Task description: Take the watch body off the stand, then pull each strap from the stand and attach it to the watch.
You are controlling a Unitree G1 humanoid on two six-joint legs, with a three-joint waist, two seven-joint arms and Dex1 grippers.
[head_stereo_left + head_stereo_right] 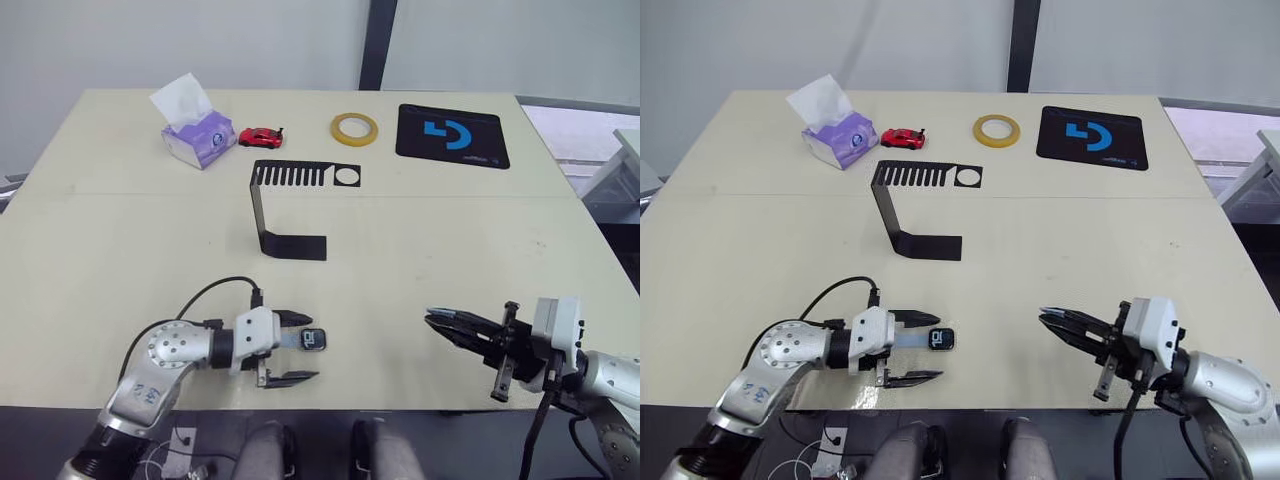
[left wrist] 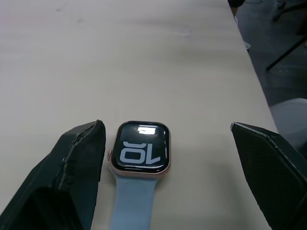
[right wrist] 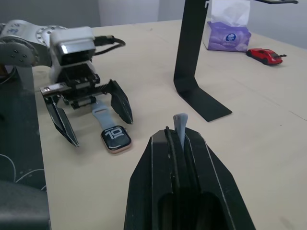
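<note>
**A:** Where is the watch body (image 2: 141, 147)?

**B:** Flat on the worktop (image 1: 420, 250), screen up, near the front edge. It lies between the two fingers of the left gripper (image 1: 297, 348), close beside one of them (whether it touches I cannot tell). Those fingers are spread wide and grip nothing.

**A:** And the straps?

**B:** One strap (image 2: 132, 203) is already joined to the watch body and runs back from it toward the left gripper's wrist. The other strap (image 3: 181, 129) is pinched in the right gripper (image 1: 445, 322), whose fingers are pressed together on it; a short pale tip pokes out past them.

**A:** How do the two grippers stand to each other?

**B:** Both low over the front of the worktop, pointing inward at one another, well apart. The right gripper is off the surface, to the right of the watch.

**A:** The stand (image 1: 285, 205)?

**B:** Upright in the middle of the worktop, its slotted top plate bare. Behind it along the far edge sit a tissue box (image 1: 198, 135), a red toy car (image 1: 260, 137), a roll of tape (image 1: 355, 128) and a black mat (image 1: 452, 135).
</note>
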